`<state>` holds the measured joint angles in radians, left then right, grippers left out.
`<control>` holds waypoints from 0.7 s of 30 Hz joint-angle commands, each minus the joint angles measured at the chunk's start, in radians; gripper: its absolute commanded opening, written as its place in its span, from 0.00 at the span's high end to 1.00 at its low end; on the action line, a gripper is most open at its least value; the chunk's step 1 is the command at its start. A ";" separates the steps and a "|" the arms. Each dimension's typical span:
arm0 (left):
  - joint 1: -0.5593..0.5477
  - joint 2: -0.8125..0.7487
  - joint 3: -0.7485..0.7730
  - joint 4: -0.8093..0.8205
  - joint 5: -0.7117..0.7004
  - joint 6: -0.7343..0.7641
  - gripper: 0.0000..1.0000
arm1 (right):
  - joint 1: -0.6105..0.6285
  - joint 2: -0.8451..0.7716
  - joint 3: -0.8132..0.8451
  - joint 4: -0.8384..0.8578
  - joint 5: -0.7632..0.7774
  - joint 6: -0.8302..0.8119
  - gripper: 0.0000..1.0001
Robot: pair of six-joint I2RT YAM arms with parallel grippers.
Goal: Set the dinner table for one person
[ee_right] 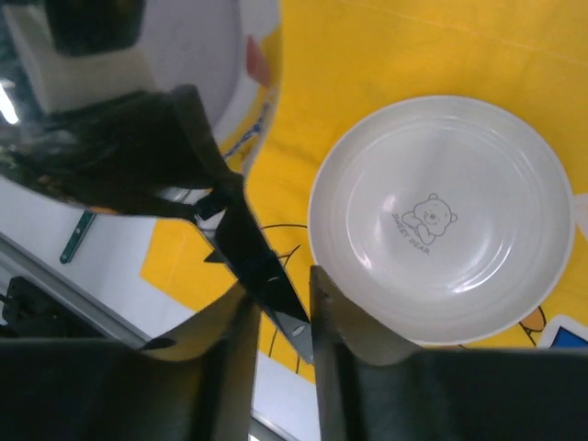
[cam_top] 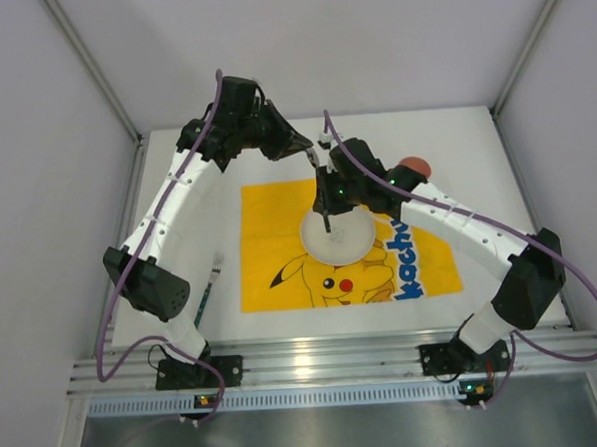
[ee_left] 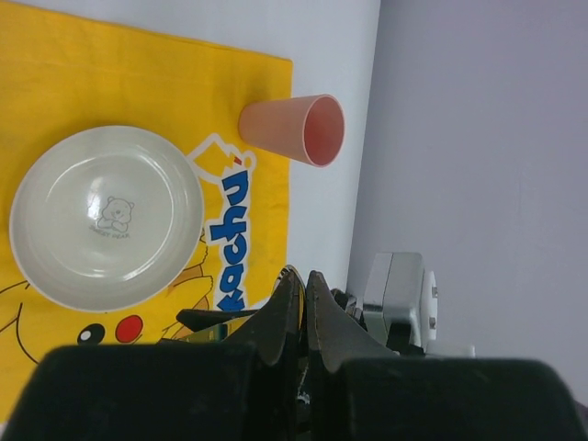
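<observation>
The white dinner table (cam_top: pixel 475 144) carries a yellow Pikachu mat (cam_top: pixel 269 235). A white plate (cam_top: pixel 345 243) with a bear print lies on the mat; it also shows in the left wrist view (ee_left: pixel 106 216) and the right wrist view (ee_right: pixel 441 220). My right gripper (cam_top: pixel 326 207) hovers over the plate's far left rim. In its wrist view it (ee_right: pixel 280 289) is shut on a dark-handled shiny utensil (ee_right: pixel 257 257). My left gripper (cam_top: pixel 310 151) is at the mat's far edge, above the table. Its fingers (ee_left: pixel 297 276) are shut, with the utensil's shiny end between them.
A pink cup (ee_left: pixel 289 129) lies on its side at the mat's far right corner, behind my right arm (cam_top: pixel 416 165). A thin green-handled utensil (cam_top: pixel 208 286) lies on the table left of the mat. Grey walls enclose the table.
</observation>
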<state>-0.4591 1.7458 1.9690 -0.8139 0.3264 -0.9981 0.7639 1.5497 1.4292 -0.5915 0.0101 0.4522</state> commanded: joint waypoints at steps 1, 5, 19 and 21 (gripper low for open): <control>-0.004 -0.008 0.008 0.056 0.072 -0.091 1.00 | 0.015 0.016 0.051 0.019 0.036 0.008 0.82; -0.003 0.000 0.002 0.068 0.086 -0.096 1.00 | 0.015 0.018 0.034 0.010 0.042 0.006 1.00; 0.003 -0.061 -0.085 -0.123 -0.088 0.148 0.02 | -0.133 -0.269 -0.255 -0.119 0.036 0.003 1.00; 0.011 -0.083 -0.139 -0.168 -0.156 0.185 0.02 | -0.159 -0.295 -0.308 -0.157 0.057 -0.012 1.00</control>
<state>-0.4583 1.7451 1.8797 -0.8776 0.2886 -0.9276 0.6361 1.3224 1.1748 -0.6930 0.0555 0.4477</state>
